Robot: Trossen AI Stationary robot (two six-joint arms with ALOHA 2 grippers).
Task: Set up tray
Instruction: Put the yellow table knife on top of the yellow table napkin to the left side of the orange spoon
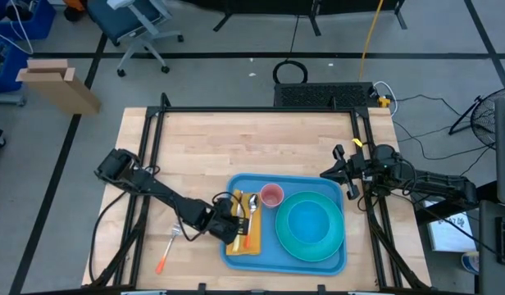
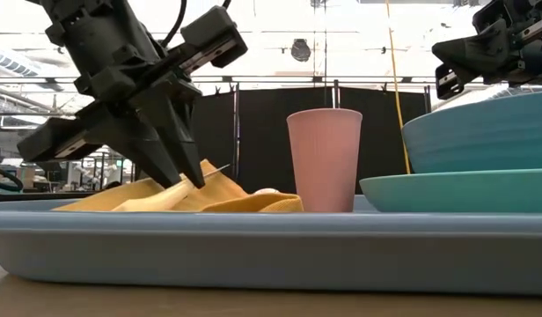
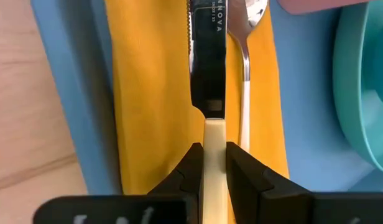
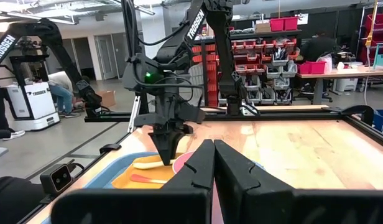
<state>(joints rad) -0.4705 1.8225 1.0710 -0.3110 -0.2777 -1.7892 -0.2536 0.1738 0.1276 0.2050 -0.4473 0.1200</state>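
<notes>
**On the tray: a knife held over the napkin**

Near the front edge of the surface (image 1: pixel 252 139) lies the big blue tray (image 1: pixel 334 262). It sits a bit toward the right side, and its long side runs along the front edge.

At the left end of the tray lies a yellow napkin (image 1: pixel 237 243). A spoon (image 1: pixel 252 206) rests on the napkin. Just beside the spoon is a knife (image 3: pixel 207 50) with a shiny blade and a pale handle. A pink cup (image 1: pixel 271 196) stands upright on the tray near its back rim, next to the napkin. A round teal plate (image 1: pixel 295 243) fills the right part of the tray, and a teal bowl (image 1: pixel 310 223) sits on the plate.

The left tool (image 3: pixel 210 165) is over the napkin at the left end of the tray. Its two dark fingers (image 3: pixel 188 171) are closed tight on the pale handle of the knife. The blade points away from the tool and lies along the napkin.

A fork (image 1: pixel 166 250) with an orange handle lies on the bare wood, just left of the tray and near the front edge.

The right tool (image 1: pixel 340 174) is up in the air at the right edge of the surface, behind the tray's back right corner. Its fingers are pressed together and hold nothing.
</notes>
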